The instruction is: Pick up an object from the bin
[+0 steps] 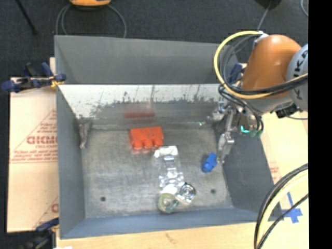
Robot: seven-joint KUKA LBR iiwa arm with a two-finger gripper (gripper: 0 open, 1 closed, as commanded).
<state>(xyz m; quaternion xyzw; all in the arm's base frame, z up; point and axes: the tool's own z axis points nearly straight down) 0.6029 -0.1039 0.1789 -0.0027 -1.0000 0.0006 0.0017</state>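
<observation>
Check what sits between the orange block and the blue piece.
Camera view: the white end of the clear plastic heap lies between orange block and blue piece; the rest is bare bin floor.

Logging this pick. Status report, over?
Gripper low at right side of the bin, just beside a small blue piece. Orange block and clear plastic heap lie together, view's left.

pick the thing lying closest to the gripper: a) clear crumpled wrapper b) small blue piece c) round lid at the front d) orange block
b: the small blue piece sits right beside the gripper by the right wall of the bin; the orange block lies well to its left.
</observation>
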